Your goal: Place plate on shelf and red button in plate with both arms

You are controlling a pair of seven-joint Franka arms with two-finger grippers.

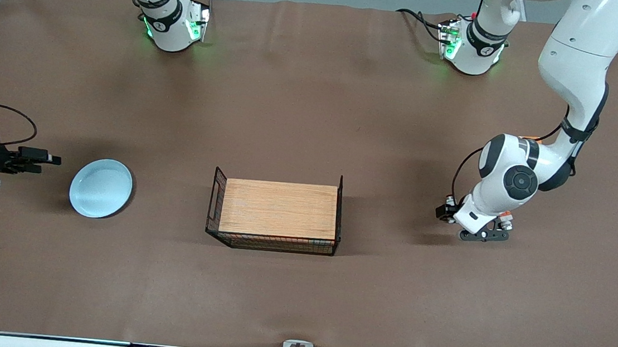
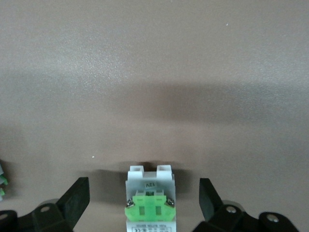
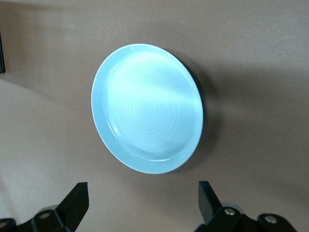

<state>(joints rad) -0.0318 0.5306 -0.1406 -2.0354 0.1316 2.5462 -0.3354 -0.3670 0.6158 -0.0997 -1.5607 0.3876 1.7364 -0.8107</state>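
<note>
Toward the left arm's end of the surface: red button lying between spread fingers of left gripper, long axis along approach. Toward the right arm's end: plate, right gripper beside it, unclenched, empty.

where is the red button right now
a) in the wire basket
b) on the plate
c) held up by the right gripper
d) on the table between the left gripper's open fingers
d: the left wrist view shows the red button lying on the table between the open fingers of the left gripper, neither touching it.
</note>
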